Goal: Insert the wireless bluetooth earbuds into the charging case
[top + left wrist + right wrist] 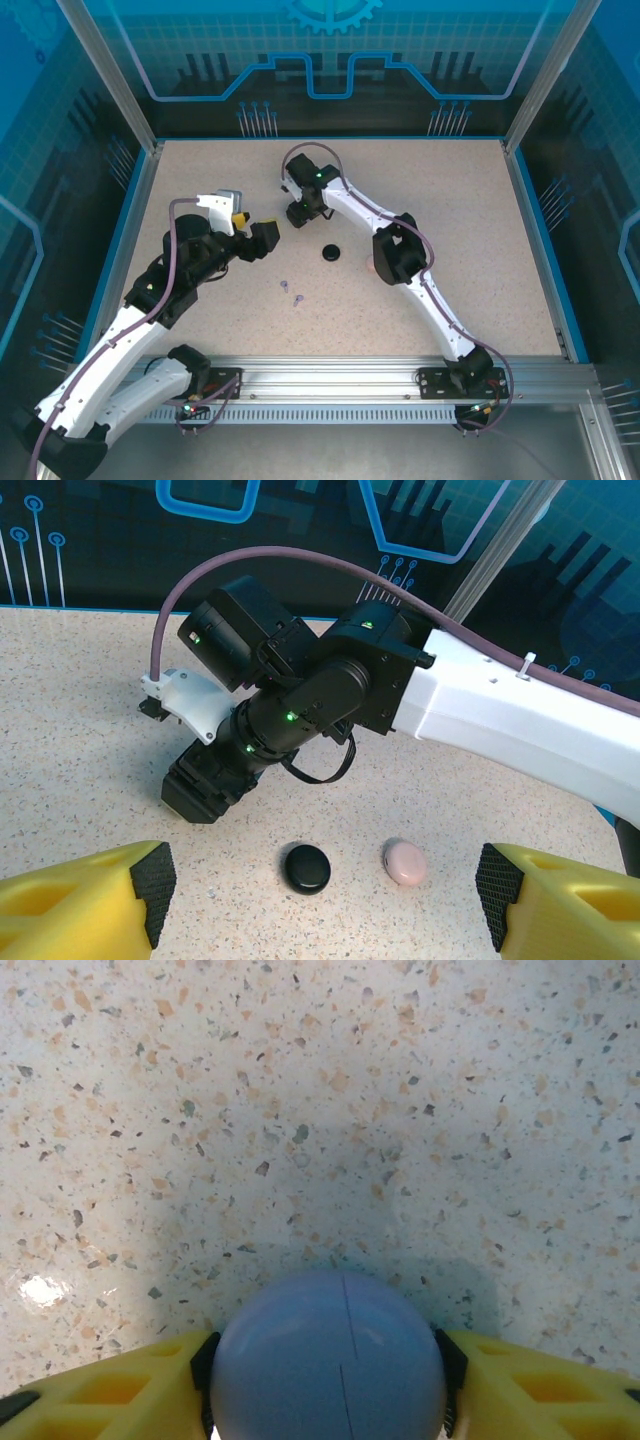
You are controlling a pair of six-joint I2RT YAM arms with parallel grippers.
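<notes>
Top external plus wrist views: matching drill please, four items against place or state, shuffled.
Items:
1 lilac case
2 black case
3 lilac earbuds
4 left gripper

Place or state:
A open, holding nothing
B clamped in the right gripper
C on the table beside the pink case
D loose pair on the table, nearer the arm bases than the black case

Pairs: 1-B, 2-C, 3-D, 4-A

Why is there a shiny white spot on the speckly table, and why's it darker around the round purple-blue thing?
Right wrist view: the white spot is light glaring off the table; the darker patch is a soft shadow around the lilac charging case, held in the right claw. Left wrist view: a similar soft shadow lies under the right arm.
</notes>
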